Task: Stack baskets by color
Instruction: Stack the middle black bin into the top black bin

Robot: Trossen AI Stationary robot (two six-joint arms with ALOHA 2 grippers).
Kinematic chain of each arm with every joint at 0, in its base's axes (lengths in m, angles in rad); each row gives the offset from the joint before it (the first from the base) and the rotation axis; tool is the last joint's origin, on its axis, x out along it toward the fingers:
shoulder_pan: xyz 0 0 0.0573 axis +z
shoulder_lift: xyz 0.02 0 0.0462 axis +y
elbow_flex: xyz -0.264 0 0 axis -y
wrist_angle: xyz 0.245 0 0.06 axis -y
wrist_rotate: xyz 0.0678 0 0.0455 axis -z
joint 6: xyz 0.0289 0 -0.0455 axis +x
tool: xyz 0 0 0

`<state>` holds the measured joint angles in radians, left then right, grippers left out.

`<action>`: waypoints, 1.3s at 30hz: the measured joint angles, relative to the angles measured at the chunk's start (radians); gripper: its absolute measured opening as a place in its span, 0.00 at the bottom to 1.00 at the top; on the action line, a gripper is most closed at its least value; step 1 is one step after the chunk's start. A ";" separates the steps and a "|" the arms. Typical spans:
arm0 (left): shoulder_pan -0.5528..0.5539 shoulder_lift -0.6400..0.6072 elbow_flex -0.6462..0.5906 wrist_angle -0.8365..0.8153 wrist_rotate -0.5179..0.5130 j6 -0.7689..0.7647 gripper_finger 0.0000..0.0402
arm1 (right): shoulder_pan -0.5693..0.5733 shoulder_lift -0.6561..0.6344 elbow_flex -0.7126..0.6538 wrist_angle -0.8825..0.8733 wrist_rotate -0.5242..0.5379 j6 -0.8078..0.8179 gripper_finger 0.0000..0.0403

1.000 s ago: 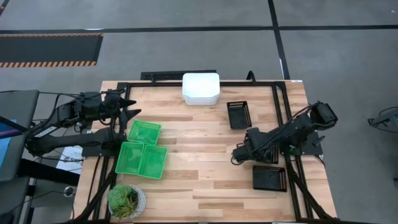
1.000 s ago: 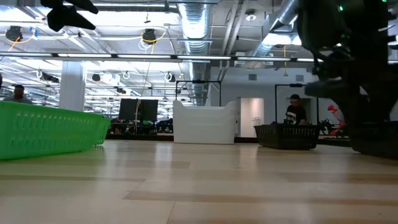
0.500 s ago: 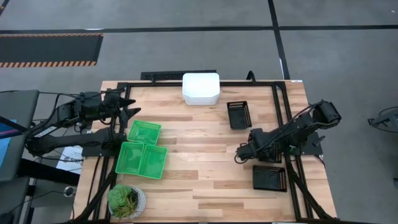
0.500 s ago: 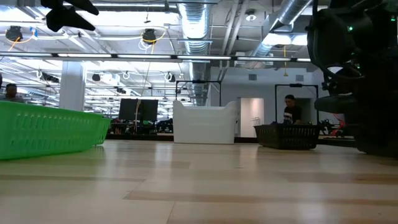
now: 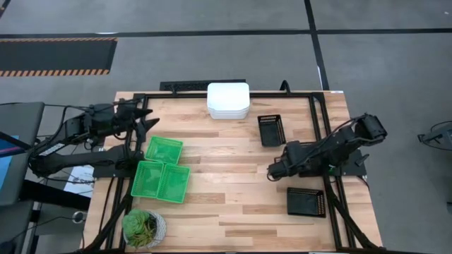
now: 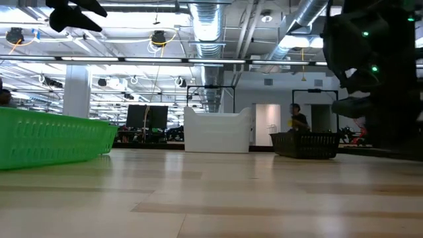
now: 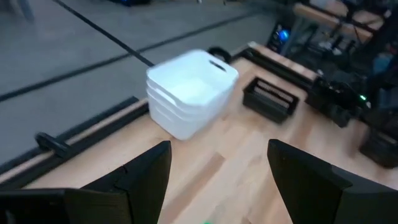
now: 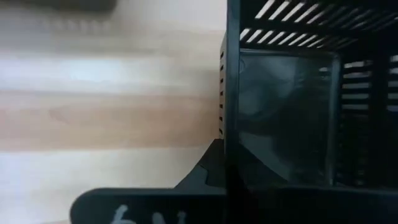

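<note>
a: at four o'clock on the wooden desk (image 5: 226,152), is the right gripper (image 5: 272,171) holding something?
b: yes, clamped on a black perforated plastic basket's (image 8: 298,112) wall; the lone black basket (image 5: 270,130) lies toward twelve.

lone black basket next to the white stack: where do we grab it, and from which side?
Probably pinch one thin upright wall of the lone black basket from straight above, one finger inside and one outside, since it sits open side up. The long wall facing the right arm looks easiest to reach. The right gripper is shut on another black basket by its wall in this way.
</note>
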<state>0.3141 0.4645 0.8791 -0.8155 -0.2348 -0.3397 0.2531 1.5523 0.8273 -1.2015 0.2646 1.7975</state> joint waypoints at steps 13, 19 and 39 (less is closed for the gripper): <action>0.000 0.000 0.000 0.120 -0.024 0.122 0.64 | -0.188 -0.177 0.277 -0.293 0.374 -0.162 0.01; 0.000 0.000 0.000 0.127 -0.024 0.114 0.64 | -0.372 -0.191 0.340 -0.048 0.439 -0.602 0.03; 0.000 0.000 0.000 0.092 0.003 0.064 0.64 | -0.705 0.052 0.341 0.324 0.144 -1.189 0.01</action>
<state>0.3141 0.4644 0.8791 -0.7238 -0.2315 -0.2761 -0.4520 1.6042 1.1679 -0.8772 0.4081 0.6084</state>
